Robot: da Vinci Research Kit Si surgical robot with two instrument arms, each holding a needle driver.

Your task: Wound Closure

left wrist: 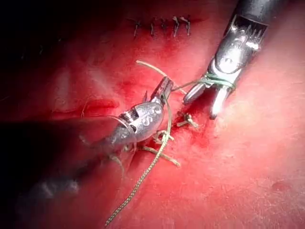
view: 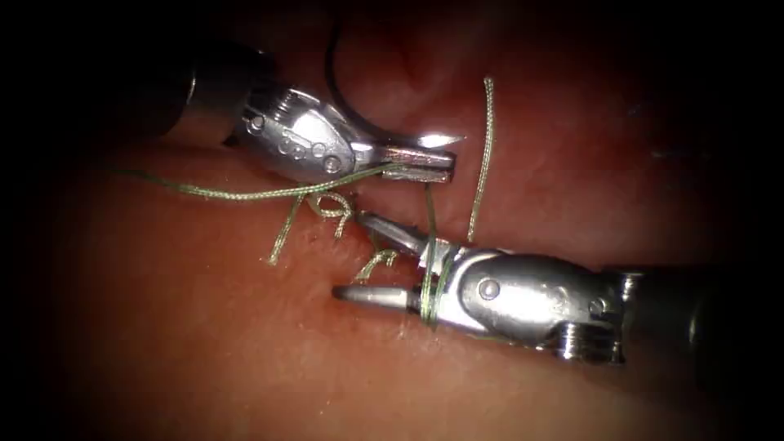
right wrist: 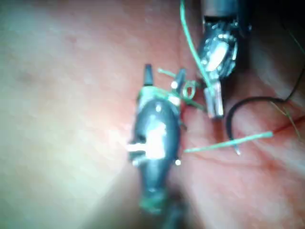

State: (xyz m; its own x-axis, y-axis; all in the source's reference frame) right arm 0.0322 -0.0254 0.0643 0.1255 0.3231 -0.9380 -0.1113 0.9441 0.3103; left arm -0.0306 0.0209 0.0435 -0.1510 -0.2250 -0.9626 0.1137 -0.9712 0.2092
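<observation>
Red, wet tissue [view: 163,327] underneath, dark toward the edges. From the far left, left arm's steel needle driver [view: 425,161], jaws pressed together on green braided thread [view: 245,194], apparently to keep that strand taut. One run of it trailing off to the left over the tissue, another dropping nearward to the right arm's steel needle driver [view: 349,255]. Right tool's jaws spread and gripping nothing, yet with thread wound round both at their base, near the hinge, probably a loop for a knot. Between the tools, small knotted green stitches [view: 327,204] marking the line of the cut. Dark curved steel needle [view: 339,102] arching on the far side behind the left tool, held by neither; in the tissue or merely on it, cannot tell. Loose green thread end [view: 483,155] lying to the right of it.

Left wrist view: left tool [left wrist: 163,89] clamped on thread that stretches to the green wrap [left wrist: 217,81] round the right tool [left wrist: 200,108], jaws parted. Farther off, a row of finished dark stitches [left wrist: 162,24].

Right wrist view: right tool [right wrist: 164,74] with jaws apart, green strand across them. Just beside it, left tool [right wrist: 215,107]. Near that, needle [right wrist: 233,112] as a black arc seemingly resting free on the tissue, parked clear of the looping.
</observation>
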